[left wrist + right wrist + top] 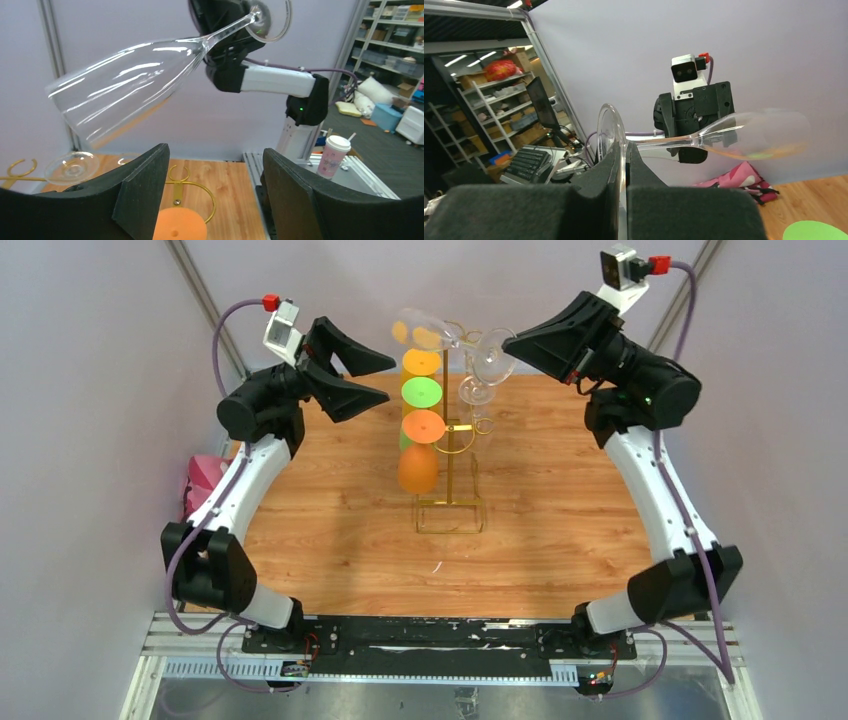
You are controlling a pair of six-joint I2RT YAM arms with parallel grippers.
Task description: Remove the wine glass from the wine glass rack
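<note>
The gold wire wine glass rack (449,504) stands mid-table; its curled loops show in the left wrist view (201,188). My right gripper (512,343) is shut on the round foot of a clear wine glass (428,330). It holds the glass sideways, high by the rack's top, with the bowl pointing left. In the right wrist view the foot (610,131) is pinched between the pads of my right gripper (625,165) and the bowl (764,134) reaches right. My left gripper (390,380) is open and empty, left of the rack; the glass bowl (125,87) hangs above my left gripper (214,152).
A second clear glass (477,388) hangs on the rack's right side, its foot in the left wrist view (70,167). Orange (418,468) and green (421,392) cups hang on the rack's left side. A pink bag (200,483) lies off the table's left edge.
</note>
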